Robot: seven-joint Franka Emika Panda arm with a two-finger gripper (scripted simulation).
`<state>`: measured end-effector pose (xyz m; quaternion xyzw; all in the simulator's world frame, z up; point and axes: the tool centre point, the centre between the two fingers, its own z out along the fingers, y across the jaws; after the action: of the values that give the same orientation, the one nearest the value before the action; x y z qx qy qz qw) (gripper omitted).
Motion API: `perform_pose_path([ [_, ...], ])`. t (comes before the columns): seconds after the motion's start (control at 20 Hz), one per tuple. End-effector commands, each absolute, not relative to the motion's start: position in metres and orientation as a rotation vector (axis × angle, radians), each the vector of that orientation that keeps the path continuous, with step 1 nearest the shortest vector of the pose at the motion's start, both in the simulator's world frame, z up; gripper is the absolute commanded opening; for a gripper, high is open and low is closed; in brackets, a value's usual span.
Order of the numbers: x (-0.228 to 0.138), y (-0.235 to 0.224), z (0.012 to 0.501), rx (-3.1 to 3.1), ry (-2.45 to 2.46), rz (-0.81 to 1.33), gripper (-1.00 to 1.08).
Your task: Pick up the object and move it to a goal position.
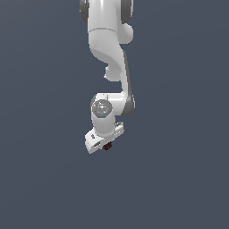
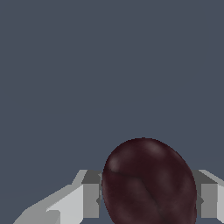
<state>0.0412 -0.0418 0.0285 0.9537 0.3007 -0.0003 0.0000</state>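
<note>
The object (image 2: 148,183) is a dark maroon-red roundish lump that fills the space between my two grey fingers (image 2: 89,199) in the wrist view, touching both. In the exterior view the same object (image 1: 107,146) peeks out as a tiny dark red speck under the white hand, near the picture's middle. My gripper (image 1: 106,145) points down and is shut on the object. The fingertips themselves are hidden by the hand in the exterior view.
A plain dark blue-grey surface (image 1: 179,179) fills both views. The white arm (image 1: 109,49) comes down from the top of the exterior view. No other objects or marker show.
</note>
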Motion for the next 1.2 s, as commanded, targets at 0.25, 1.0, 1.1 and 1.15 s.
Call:
perform_pose_path([
  [0.25,0.041,-0.041,0.028,2.996,0.945,0.000,-1.00],
  [1.0,0.028,-0.042,0.066,2.996,0.945,-0.001,-1.00],
  [1.1,0.024,-0.042,0.079,2.996,0.945,-0.001,-1.00],
  [1.15,0.021,-0.042,0.086,2.996,0.945,-0.001,-1.00],
])
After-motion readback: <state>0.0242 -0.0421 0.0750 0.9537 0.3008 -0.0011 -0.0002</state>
